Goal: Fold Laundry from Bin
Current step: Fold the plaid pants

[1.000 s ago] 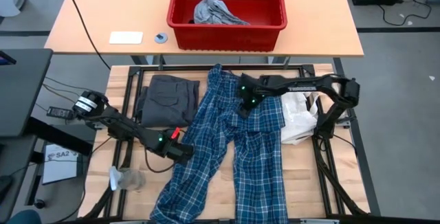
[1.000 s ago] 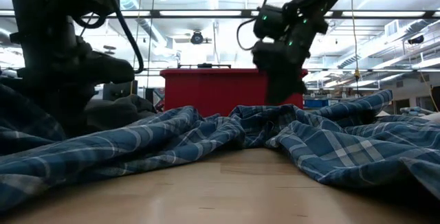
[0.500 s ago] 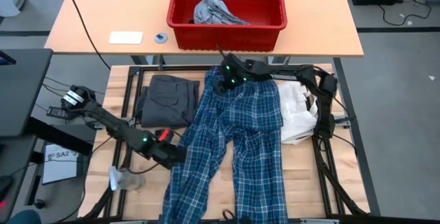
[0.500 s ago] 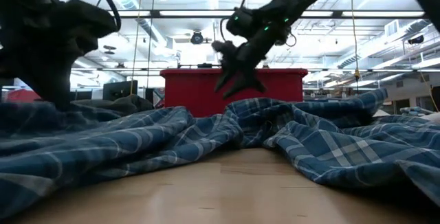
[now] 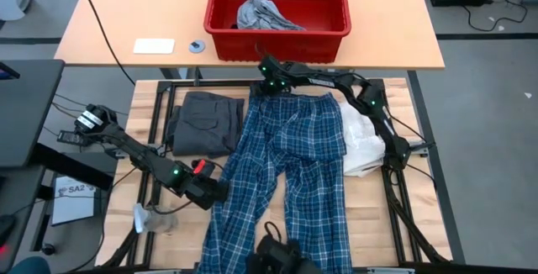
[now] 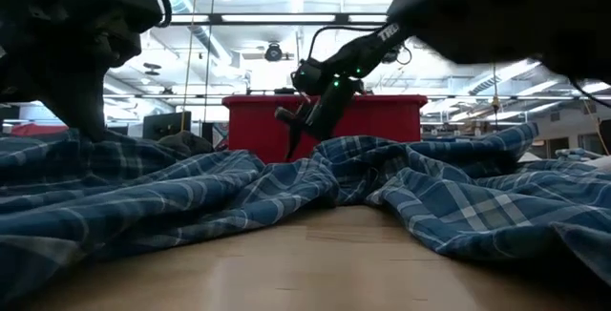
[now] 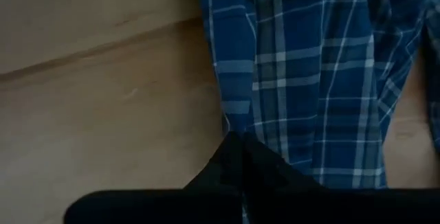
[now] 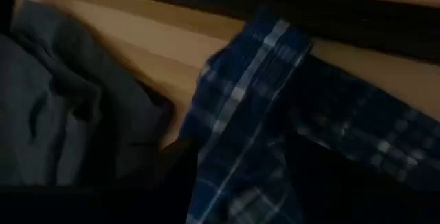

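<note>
The blue-and-white plaid trousers [image 5: 286, 165] lie spread on the table, waist toward the far edge and legs toward the near edge. My left gripper [image 5: 210, 192] is shut on the outer edge of their left leg. My right gripper [image 5: 265, 79] stands open at the waist's far left corner [image 8: 254, 66], one finger on either side of it; whether they touch the cloth I cannot tell. The red bin [image 5: 220, 22] stands on the far table with a light grey piece [image 5: 265, 12] inside. My left gripper pinches the outer edge of the trousers' left leg [image 7: 230, 124] between its two shut fingers, slanting down from the table's left. How many layers it has I cannot tell. The edge is raised a little at the fingers [image 6: 91, 137], and the leg otherwise lies on the table.
Folded dark grey laundry [image 5: 202, 121] lies left of the waist, a white fabric bag [image 5: 363, 139] right of it. A small grey piece [image 5: 153, 218] lies at the near left. A white card [image 5: 154, 45] lies on the far table. A dark object [image 5: 277, 255] sits at the near edge.
My right gripper has travelled from the middle of the trousers toward the far edge and left to the waist corner, rolling and opening as it went. The waist now lies wider and flatter. My left gripper has drawn the left leg's edge slightly up and toward the near left.
</note>
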